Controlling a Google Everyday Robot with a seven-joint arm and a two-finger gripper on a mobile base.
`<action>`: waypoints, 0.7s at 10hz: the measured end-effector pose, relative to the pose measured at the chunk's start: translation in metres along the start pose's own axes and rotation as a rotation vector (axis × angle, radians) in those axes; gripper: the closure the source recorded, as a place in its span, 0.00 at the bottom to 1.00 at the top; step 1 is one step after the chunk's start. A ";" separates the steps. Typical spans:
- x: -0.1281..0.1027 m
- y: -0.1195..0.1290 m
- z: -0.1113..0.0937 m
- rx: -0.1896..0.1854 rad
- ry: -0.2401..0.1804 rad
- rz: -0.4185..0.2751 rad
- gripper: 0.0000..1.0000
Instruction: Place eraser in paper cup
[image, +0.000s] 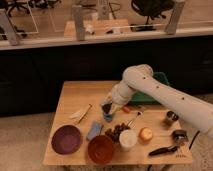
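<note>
My gripper (106, 108) hangs well above the middle of the wooden table (75, 95), pointing down, shut on a small dark block that looks like the eraser (105, 106). Most of that block is hidden by the fingers. The white paper cup (128, 139) stands upright near the front edge, to the right of and nearer than the gripper, with a gap between them. My white arm reaches in from the right, across the table's back right part.
A small blue object (107, 118) lies right under the gripper. Around the cup are dark grapes (115, 131), a spoon (132, 120), an orange-brown bowl (101, 148), a pale blue pad (94, 130) and an orange fruit (145, 133). A purple bowl (66, 138) sits front left, a metal cup (171, 117) and a black-handled tool (162, 149) right, a green tray (161, 79) behind.
</note>
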 end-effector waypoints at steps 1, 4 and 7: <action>0.001 0.018 -0.014 0.003 -0.013 0.028 0.82; 0.018 0.064 -0.059 0.035 -0.116 0.133 0.82; 0.027 0.079 -0.074 0.061 -0.302 0.179 0.82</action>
